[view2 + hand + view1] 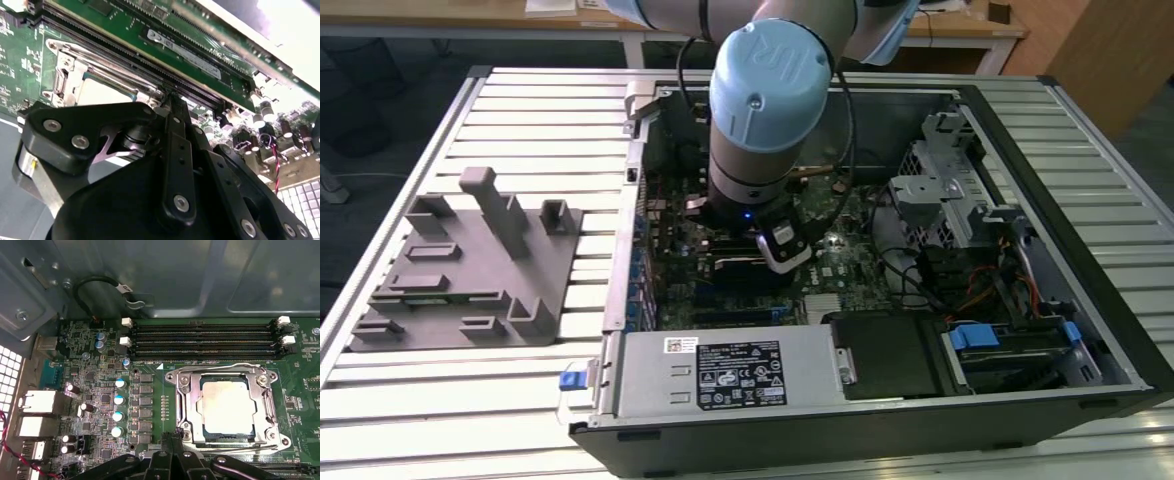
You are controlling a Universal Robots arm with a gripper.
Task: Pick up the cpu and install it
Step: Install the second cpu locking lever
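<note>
Exterior view: your arm (767, 110) stands upright inside the open computer case (1067, 130), its wrist low over the motherboard (847, 262). The grey plastic tray (460, 275) with upright posts lies on the slatted table (400, 410), well apart from the case toward the exterior view's left; no chip is visible on it. The arm's own body covers the socket area here.

Second wrist view: the gripper (172, 100) hangs close above the board, its black linkage drawn together so the fingertips meet or nearly meet just beside the socket frame (65, 75). Nothing can be seen between them; I judge the pincer narrow and empty. A pale silvery patch of the cpu (100, 90) shows inside the frame, behind the linkage.

First wrist view: the cpu (227, 407) lies flat and square within the socket frame (185, 405), below the memory slots (200, 340). The gripper tips (172, 436) sit at the frame's near corner, just off the chip and not touching its top.

Judgement on progress: pick-up and placement appear complete, since the chip rests in the socket and the gripper carries nothing. Whether the frame and its lever are fully latched over the chip cannot be settled from these pictures, so treat retention as unconfirmed.
</note>
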